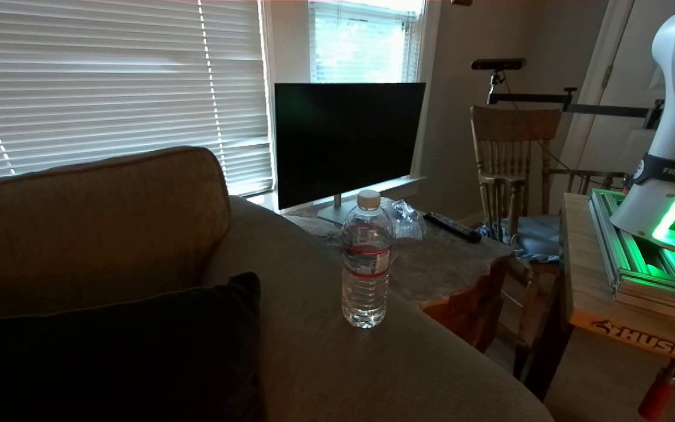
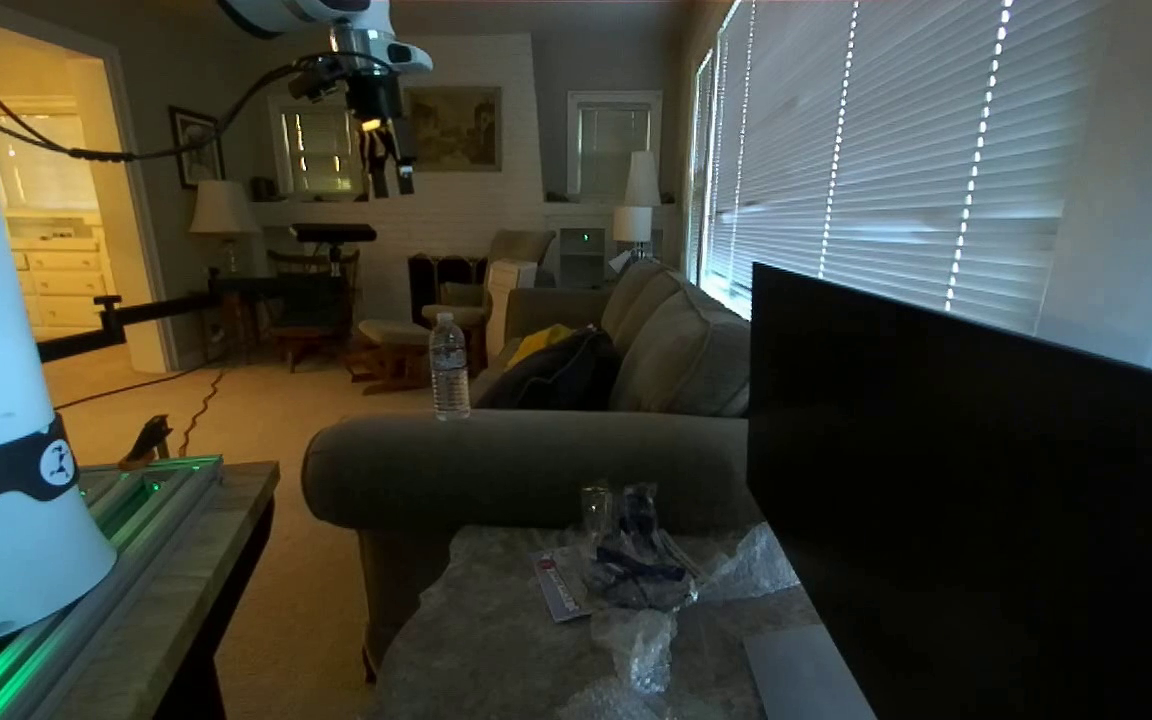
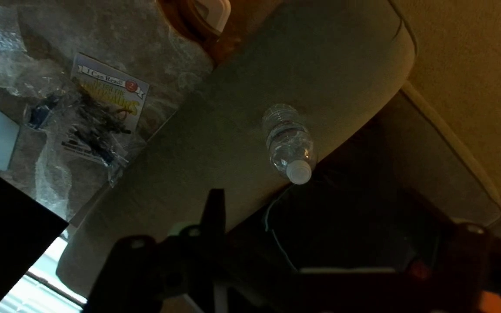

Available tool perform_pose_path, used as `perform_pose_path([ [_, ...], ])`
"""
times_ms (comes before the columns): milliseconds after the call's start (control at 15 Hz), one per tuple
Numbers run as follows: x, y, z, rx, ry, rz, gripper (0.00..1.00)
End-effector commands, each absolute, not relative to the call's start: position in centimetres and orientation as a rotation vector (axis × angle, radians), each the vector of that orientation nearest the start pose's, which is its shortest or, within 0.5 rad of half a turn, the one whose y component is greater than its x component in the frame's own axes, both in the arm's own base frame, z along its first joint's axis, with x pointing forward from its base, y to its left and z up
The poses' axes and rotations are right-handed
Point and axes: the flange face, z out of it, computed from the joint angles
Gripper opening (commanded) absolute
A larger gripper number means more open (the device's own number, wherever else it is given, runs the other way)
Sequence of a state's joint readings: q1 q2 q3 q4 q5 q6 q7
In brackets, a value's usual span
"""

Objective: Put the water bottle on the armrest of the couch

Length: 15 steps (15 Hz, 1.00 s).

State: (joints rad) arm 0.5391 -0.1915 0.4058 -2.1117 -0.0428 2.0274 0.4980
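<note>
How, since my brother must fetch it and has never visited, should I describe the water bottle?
Find the couch by the window blinds, then its armrest nearest the monitor. The clear water bottle stands upright there. Unlike the crumpled clear plastic on the table, it has a white cap and a red-striped label.

Passable from above the armrest [image 1: 384, 366], save at the upright water bottle [image 1: 367, 261].
Blocked on its inner side by the dark pillow [image 1: 120, 357], on its outer side by the monitor [image 1: 349, 143].
</note>
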Motion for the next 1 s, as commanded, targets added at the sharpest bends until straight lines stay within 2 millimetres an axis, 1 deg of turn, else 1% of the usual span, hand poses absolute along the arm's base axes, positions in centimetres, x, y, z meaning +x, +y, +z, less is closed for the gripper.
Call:
perform_pose_path([
  [0, 28.9, 38.9, 52.0, -3.045, -0.757, -0.229, 1.0],
  [67, 29.6, 40.6, 51.3, -3.067, -0.741, -0.233, 1.0],
  [133, 29.7, 40.3, 51.7, -3.066, -0.737, -0.248, 1.0],
  [200, 29.7, 40.2, 51.8, -3.068, -0.734, -0.251, 1.0],
  [400, 29.6, 40.5, 51.3, -3.071, -0.745, -0.239, 1.0],
  [933, 29.6, 40.5, 51.3, -3.072, -0.744, -0.239, 1.0],
])
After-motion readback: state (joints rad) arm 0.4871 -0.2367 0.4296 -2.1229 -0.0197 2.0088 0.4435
